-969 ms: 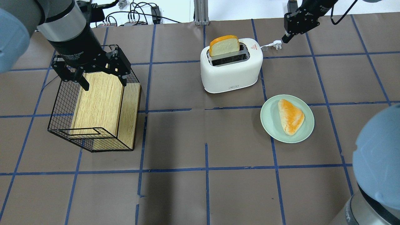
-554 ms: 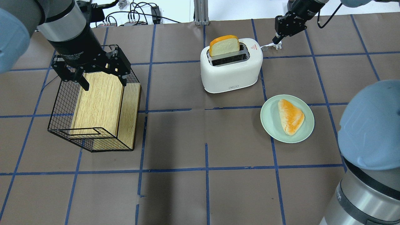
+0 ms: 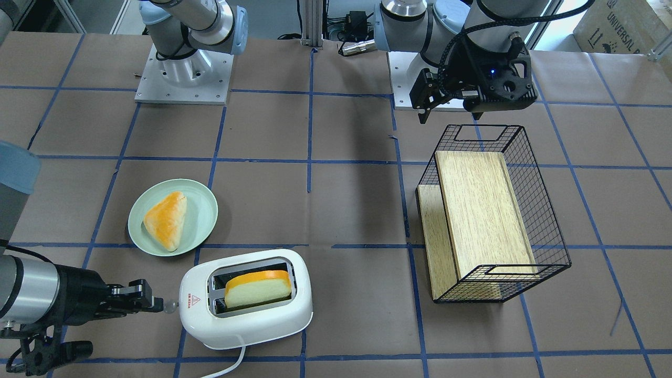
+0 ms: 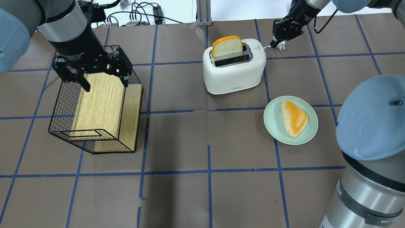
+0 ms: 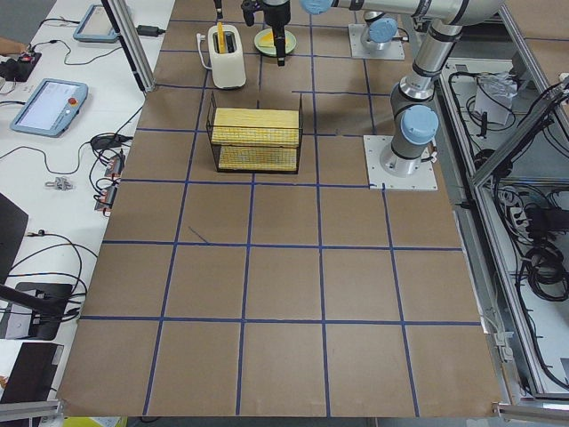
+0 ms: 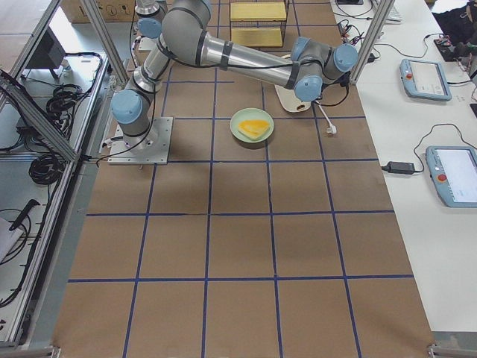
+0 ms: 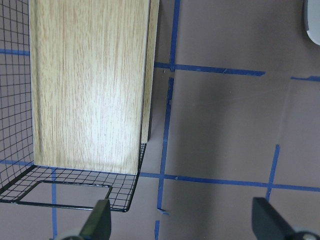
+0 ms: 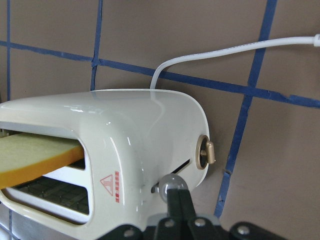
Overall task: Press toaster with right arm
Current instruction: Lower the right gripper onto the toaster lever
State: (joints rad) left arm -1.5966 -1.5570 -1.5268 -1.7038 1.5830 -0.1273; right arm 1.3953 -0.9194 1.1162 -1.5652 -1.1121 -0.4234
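The white toaster (image 4: 234, 72) stands at the table's far middle with a bread slice (image 4: 227, 46) upright in one slot. It also shows in the front view (image 3: 247, 325) and in the right wrist view (image 8: 150, 125). My right gripper (image 4: 272, 43) is shut and empty, its tip at the toaster's small clear side knob (image 8: 170, 185). In the front view the gripper (image 3: 156, 304) lies level beside the toaster's end. My left gripper (image 4: 95, 74) is open and empty, above the far end of a wire basket (image 4: 63, 126).
A pale green plate (image 4: 270, 122) with a triangular bread piece (image 4: 294, 117) lies near the toaster's right. The black wire basket holds a wooden board (image 4: 101, 101). The toaster's white plug (image 4: 280, 47) lies by my right gripper, and its cord (image 3: 231, 365) runs to the toaster.
My right gripper has moved left and down to the toaster's side knob, and the right arm's elbow has swung further into view. The left arm has not moved.
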